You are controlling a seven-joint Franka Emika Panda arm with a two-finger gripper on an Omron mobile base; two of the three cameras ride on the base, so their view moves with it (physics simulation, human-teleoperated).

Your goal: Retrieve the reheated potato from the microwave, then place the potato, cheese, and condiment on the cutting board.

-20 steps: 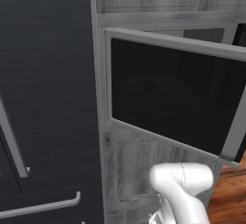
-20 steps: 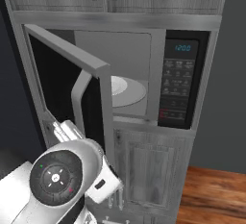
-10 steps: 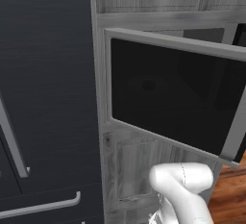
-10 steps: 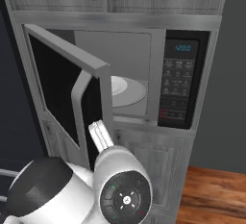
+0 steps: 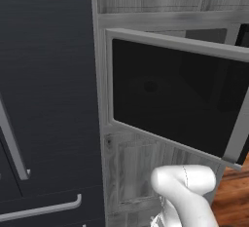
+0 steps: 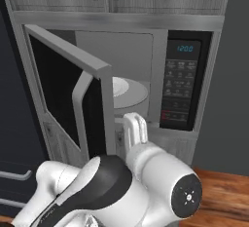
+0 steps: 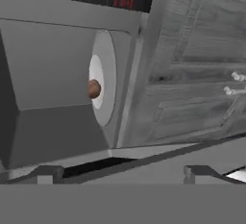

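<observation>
The microwave [image 6: 121, 89] stands open. The brown potato [image 7: 94, 89] sits on its white plate [image 7: 103, 79], well ahead of the tool [image 7: 122, 172], whose jaws are spread wide and hold nothing.

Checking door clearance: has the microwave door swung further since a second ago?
No. The door sits at the same angle, already open.

The microwave [image 6: 187, 85] has a small display [image 6: 184, 48] at the top of its dark control panel, with blue-green digits that seem to read 12:00. The button labels below it are too small to read.
</observation>
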